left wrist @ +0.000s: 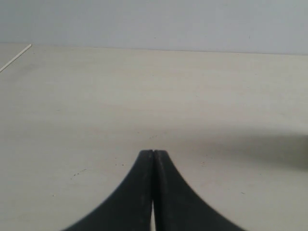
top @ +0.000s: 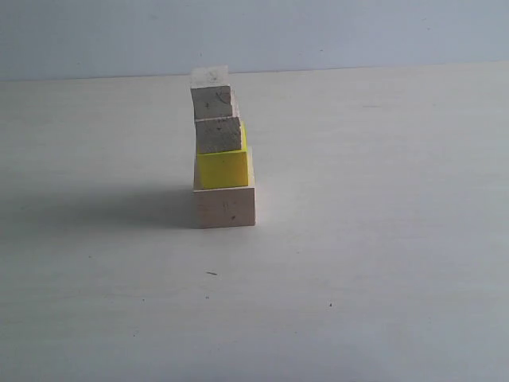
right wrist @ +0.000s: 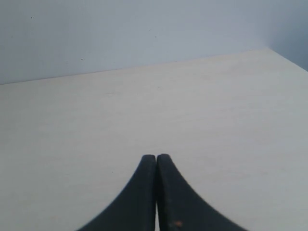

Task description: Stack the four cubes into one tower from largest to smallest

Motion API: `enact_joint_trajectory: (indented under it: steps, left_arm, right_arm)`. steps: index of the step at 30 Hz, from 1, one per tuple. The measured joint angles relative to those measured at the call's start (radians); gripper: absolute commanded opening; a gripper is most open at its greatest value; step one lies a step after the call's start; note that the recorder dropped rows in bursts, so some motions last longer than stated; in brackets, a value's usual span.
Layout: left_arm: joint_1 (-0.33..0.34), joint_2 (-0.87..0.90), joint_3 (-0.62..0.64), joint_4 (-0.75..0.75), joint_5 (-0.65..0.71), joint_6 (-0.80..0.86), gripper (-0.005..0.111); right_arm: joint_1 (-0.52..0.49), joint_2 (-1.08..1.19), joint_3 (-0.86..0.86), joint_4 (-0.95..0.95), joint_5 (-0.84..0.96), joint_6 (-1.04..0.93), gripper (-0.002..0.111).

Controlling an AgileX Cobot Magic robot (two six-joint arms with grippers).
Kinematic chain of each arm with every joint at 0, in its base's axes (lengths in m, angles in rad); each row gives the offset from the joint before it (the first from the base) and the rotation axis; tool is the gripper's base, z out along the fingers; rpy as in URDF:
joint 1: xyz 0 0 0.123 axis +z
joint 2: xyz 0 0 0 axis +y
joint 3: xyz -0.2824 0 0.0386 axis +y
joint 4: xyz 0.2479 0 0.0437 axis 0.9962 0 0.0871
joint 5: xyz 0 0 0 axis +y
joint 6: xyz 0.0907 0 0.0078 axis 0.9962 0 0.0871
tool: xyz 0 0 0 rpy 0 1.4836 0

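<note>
Left tool (left wrist: 153, 153) and right tool (right wrist: 156, 157) clenched empty over pale table (top: 382, 278); plain grey wall (top: 358, 32) behind.

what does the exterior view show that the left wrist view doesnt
Only the exterior view shows the tower: a large pale wood cube at the base, a yellow cube on it, then a smaller wood cube and the smallest wood cube on top, with nothing touching them. Only the left wrist view shows the left claw, shut and holding nothing. Both show the pale table and the plain wall behind it.
</note>
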Motion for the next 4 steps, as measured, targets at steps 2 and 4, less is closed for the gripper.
enact_joint_trajectory:
  steps: [2,4]
  left_arm:
    - [0.0,0.0,0.0,0.0,0.0,0.0,0.0]
    - [0.0,0.0,0.0,0.0,0.0,0.0,0.0]
  right_arm:
    - [0.0,0.0,0.0,0.0,0.001,0.0,0.0]
    - [0.0,0.0,0.0,0.0,0.001,0.0,0.0]
